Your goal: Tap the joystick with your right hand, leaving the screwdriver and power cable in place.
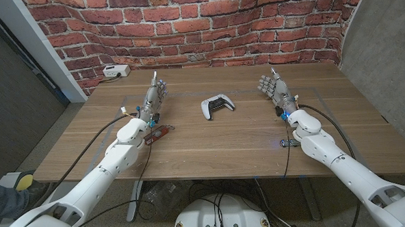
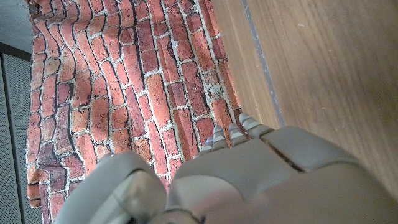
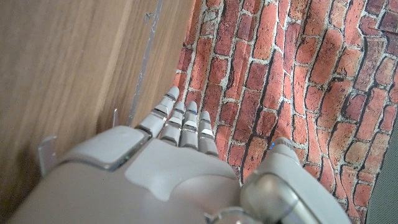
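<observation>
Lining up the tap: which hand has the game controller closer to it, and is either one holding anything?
The game controller sits between both, about as close to the right hand as to the left hand. Both are open, holding nothing.

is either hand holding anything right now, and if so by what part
Nothing is held. The left hand and right hand both stand open over the table, apart from the joystick lying between them.
</observation>
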You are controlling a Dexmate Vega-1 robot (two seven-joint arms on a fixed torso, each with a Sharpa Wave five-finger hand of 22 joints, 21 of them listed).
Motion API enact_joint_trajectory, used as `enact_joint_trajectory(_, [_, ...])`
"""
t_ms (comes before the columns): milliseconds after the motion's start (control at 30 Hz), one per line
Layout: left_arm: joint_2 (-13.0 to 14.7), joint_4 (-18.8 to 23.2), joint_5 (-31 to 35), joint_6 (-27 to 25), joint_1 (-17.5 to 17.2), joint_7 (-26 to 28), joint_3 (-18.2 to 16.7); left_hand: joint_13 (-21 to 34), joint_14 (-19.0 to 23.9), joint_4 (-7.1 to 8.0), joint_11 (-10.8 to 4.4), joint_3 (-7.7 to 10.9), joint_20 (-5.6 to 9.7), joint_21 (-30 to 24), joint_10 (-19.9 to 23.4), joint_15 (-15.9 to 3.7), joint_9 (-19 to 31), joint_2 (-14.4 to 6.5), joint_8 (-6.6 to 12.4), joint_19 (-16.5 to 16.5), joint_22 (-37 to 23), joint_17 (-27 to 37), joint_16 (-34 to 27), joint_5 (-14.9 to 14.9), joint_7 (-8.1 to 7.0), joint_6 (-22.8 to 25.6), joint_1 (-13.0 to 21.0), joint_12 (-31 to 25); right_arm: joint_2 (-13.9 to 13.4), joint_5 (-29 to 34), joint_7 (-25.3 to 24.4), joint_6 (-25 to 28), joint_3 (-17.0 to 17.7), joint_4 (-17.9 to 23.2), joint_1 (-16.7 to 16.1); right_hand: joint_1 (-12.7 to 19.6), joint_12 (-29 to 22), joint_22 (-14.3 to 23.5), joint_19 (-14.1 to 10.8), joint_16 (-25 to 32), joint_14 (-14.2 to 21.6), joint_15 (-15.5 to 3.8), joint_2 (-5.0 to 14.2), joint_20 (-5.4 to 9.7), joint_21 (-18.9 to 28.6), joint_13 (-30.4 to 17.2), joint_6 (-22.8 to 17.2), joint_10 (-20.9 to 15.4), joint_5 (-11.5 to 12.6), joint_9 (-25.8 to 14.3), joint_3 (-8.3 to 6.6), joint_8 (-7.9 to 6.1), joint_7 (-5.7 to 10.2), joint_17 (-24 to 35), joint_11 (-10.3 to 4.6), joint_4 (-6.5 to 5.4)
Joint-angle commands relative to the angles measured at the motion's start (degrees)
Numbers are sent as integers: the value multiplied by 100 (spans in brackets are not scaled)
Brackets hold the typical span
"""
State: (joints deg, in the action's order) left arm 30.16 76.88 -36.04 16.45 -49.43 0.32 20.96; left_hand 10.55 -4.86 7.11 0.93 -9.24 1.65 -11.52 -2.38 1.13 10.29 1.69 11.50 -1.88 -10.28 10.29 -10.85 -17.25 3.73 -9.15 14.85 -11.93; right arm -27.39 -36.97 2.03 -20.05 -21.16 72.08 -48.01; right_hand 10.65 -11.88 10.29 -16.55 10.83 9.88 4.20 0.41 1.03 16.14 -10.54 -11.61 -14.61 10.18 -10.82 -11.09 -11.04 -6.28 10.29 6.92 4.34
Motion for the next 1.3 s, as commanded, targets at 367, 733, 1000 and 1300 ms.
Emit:
enact_joint_trajectory(367, [333,723,150,-3,-377,235,-141,13,49,-11,-1,-46,87,-46,54,24,28,-36,47,19,-11,16,-40,-53,30,26,67,-53,7,640,-401,-794,-44,307,-315,81,-42,20,-51,18,38,25,17,-12,12,-10,-56,-41,42,-11,-43,-34,46,18,8,19])
enact_joint_trajectory(733, [498,828,213,109,-550,204,-225,13,112,-19,15,-54,69,-56,122,43,28,-70,59,53,-9,16,-45,-64,48,102,95,-65,-48,1069,-537,-1041,-150,600,-429,89,-46,20,-51,15,50,27,16,-27,-6,-12,-83,-52,42,-12,-43,-43,87,18,6,31])
enact_joint_trajectory(1000, [449,718,162,138,-531,151,-224,14,270,-32,42,-69,90,-83,285,50,27,-105,93,156,-5,15,-76,-75,47,262,133,-106,-205,1411,-730,-884,-211,1014,-570,91,-45,21,-35,10,51,32,11,-39,-29,-13,-112,-53,43,-12,-38,-51,107,19,5,38])
enact_joint_trajectory(1300, [427,717,162,141,-507,116,-195,14,280,-36,59,-73,84,-79,305,54,26,-121,94,160,-5,15,-67,-78,65,296,147,-104,-232,1795,-906,-980,-259,1117,-588,88,-22,22,4,-10,10,22,11,-52,-67,-15,-130,3,44,-13,-33,-53,160,22,-16,45])
